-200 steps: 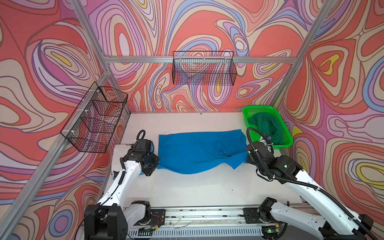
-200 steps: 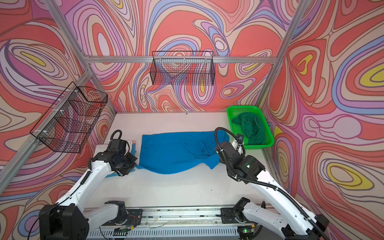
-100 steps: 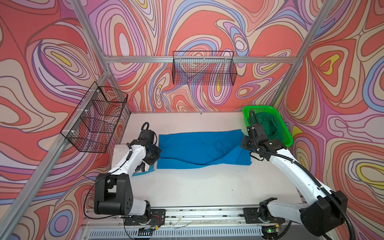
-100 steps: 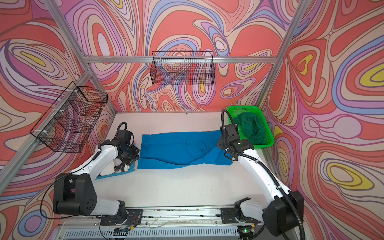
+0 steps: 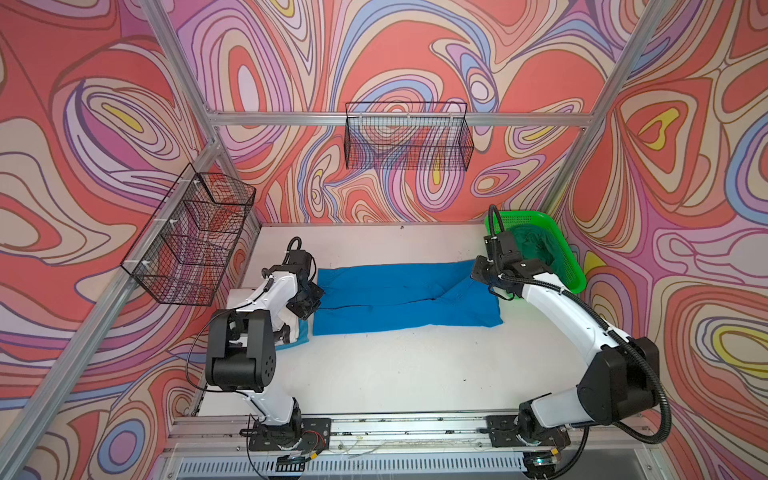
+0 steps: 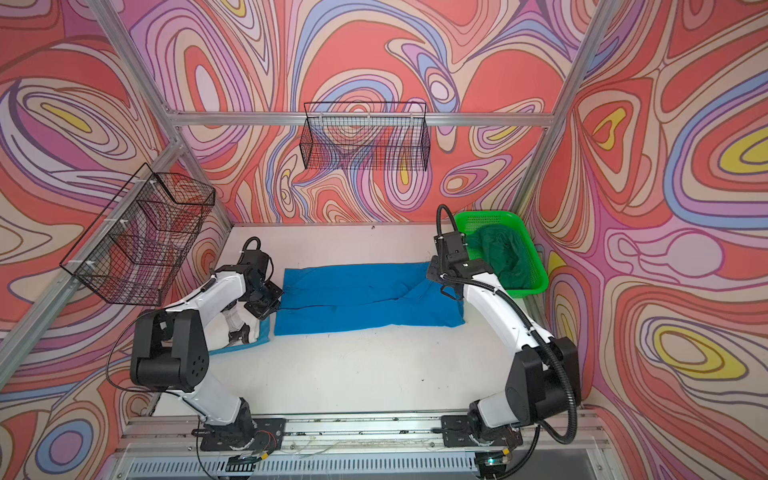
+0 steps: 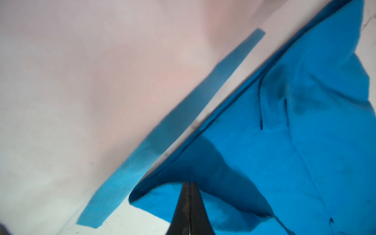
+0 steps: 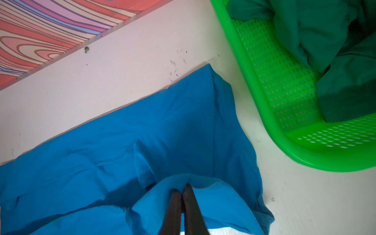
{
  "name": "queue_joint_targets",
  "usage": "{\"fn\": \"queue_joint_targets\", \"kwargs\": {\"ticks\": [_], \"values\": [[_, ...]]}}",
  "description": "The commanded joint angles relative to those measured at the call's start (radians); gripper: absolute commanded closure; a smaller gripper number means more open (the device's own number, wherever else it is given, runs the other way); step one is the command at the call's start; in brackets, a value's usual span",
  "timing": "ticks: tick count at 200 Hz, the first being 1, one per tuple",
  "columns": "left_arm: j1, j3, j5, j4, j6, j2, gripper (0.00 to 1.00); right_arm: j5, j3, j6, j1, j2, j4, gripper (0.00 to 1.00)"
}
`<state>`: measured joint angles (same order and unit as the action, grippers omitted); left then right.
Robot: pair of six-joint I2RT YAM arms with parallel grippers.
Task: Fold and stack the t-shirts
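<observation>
**Both top views.** At 9 o'clock on the white worktop (image 5: 395,374), a white printed t-shirt (image 6: 240,326) is lying folded on a lighter blue t-shirt (image 5: 300,335). The left arm is partly hiding this stack. Just beside the stack, toward 3 o'clock, the left claw (image 7: 189,184) is pinching the 9 o'clock end of the bright blue t-shirt (image 5: 399,299), with its fingers pressed together on the cloth. The bright blue t-shirt is lying across the worktop's centre as a long creased band, running from 9 to 3 o'clock. At its 3 o'clock end, the right claw (image 8: 183,188) is clamping a bunched fold of the same shirt. At 2 o'clock, a bright green mesh basket (image 8: 264,81) is standing just beside that end and is holding a crumpled dark green t-shirt (image 8: 305,30).
</observation>
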<state>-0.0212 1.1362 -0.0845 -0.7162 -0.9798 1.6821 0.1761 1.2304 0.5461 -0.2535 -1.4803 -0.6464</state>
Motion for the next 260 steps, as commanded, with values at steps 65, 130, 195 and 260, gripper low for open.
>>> {"fn": "queue_joint_targets", "kwargs": {"ticks": [65,130,195,260], "values": [[0.019,0.098,0.047,-0.015,0.029,0.112,1.0,0.021,0.089,-0.035,0.033,-0.149,0.032,1.0],[0.024,0.114,0.039,-0.002,0.032,0.145,1.0,0.028,0.156,-0.035,0.046,-0.232,0.029,1.0],[0.033,0.14,0.047,-0.004,0.047,0.166,1.0,0.019,0.226,-0.037,0.052,-0.308,0.025,1.0],[0.04,0.14,0.05,-0.007,0.05,0.174,0.85,0.045,0.277,-0.052,0.059,-0.402,0.01,1.0]]}}
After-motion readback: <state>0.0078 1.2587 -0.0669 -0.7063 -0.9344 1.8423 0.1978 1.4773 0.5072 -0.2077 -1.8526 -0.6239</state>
